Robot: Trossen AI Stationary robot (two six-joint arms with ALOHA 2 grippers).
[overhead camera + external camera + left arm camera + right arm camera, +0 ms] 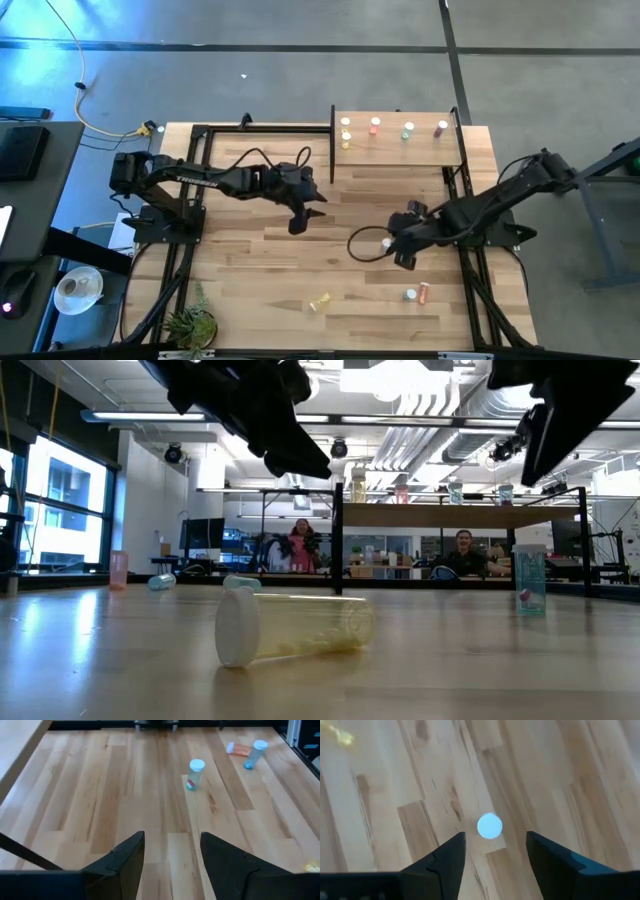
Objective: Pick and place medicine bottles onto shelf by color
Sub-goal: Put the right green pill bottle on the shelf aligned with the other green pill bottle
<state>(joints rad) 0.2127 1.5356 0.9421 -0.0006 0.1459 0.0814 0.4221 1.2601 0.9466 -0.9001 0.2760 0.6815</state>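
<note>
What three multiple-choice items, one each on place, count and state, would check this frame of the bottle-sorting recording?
1. Where is the right gripper?
A. Over the shelf
B. Above an upright bottle on the tabletop
C. At the table's near left corner

2. How many bottles stand on the shelf?
A. Two
B. Nine
C. Five

3. How is the yellow bottle on the table lying?
A. On its side
B. Upright
C. Held in the left gripper

Answers:
1. B: the right wrist view looks down on the upright bottle's white cap just ahead of the open fingers.
2. C: the high view shows two yellow, then three others in a row.
3. A: the low view shows it on its side, cap sideways; the left gripper is empty.
</note>
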